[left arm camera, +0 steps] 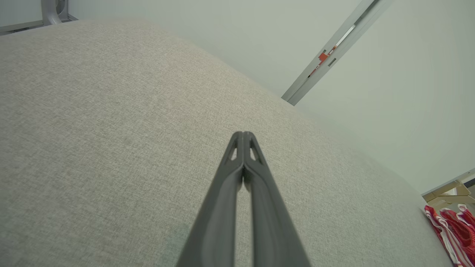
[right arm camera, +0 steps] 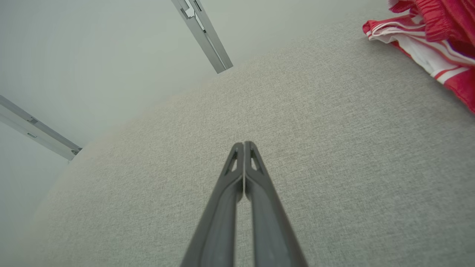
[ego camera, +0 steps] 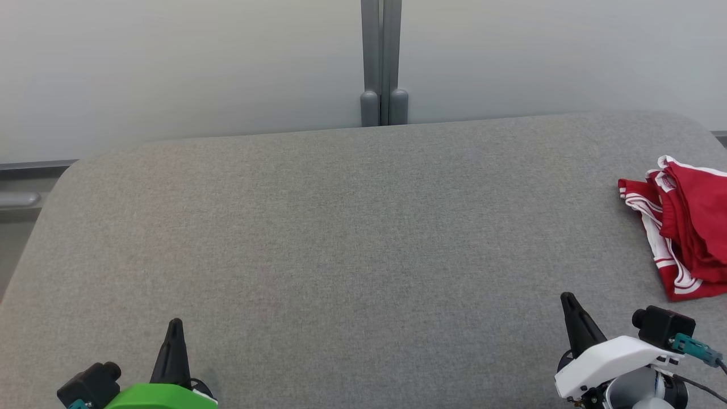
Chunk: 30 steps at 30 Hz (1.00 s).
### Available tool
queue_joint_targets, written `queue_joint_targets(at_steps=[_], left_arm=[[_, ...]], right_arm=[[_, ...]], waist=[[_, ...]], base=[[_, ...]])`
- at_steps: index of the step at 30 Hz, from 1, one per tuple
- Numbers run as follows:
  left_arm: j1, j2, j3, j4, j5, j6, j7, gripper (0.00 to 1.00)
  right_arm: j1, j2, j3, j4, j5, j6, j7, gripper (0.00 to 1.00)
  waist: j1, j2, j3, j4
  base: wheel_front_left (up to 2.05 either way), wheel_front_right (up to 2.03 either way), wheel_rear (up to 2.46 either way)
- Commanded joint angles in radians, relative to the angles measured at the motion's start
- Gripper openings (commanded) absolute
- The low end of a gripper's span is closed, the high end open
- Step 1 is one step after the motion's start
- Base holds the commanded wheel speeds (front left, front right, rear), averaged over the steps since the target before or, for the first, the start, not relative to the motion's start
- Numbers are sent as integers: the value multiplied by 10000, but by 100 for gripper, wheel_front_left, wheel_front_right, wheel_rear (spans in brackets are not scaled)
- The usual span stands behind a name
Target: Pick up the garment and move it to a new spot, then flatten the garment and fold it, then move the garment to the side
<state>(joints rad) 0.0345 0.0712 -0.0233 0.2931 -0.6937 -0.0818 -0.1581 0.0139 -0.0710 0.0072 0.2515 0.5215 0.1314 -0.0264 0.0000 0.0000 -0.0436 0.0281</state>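
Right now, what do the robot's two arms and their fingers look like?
The left gripper has long, dark, tapering fingers with small cut-outs near the tips, a bright green shell and a black camera. The right gripper has the same fingers, a white shell, and a matching camera with a teal plug and dark cable.

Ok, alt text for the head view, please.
A folded red garment with white stripes lies at the far right of a grey table. The left gripper and right gripper sit shut and empty at the bottom corners.
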Motion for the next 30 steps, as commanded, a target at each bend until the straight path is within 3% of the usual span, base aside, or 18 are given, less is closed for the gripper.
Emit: queue_joint_targets(at_steps=[1, 30], left_arm=[[-345, 1, 105, -183, -375, -63, 93, 0], [-811, -73, 594, -315, -3715, -241, 1096, 0]], right_arm=[[-296, -10, -85, -161, 449, -1, 59, 0], [-690, 71, -519, -147, 4423, -4, 574, 0]], waist=[[0, 0, 7, -4], [0, 0, 135, -81]], base=[[0, 0, 0], [0, 0, 0]])
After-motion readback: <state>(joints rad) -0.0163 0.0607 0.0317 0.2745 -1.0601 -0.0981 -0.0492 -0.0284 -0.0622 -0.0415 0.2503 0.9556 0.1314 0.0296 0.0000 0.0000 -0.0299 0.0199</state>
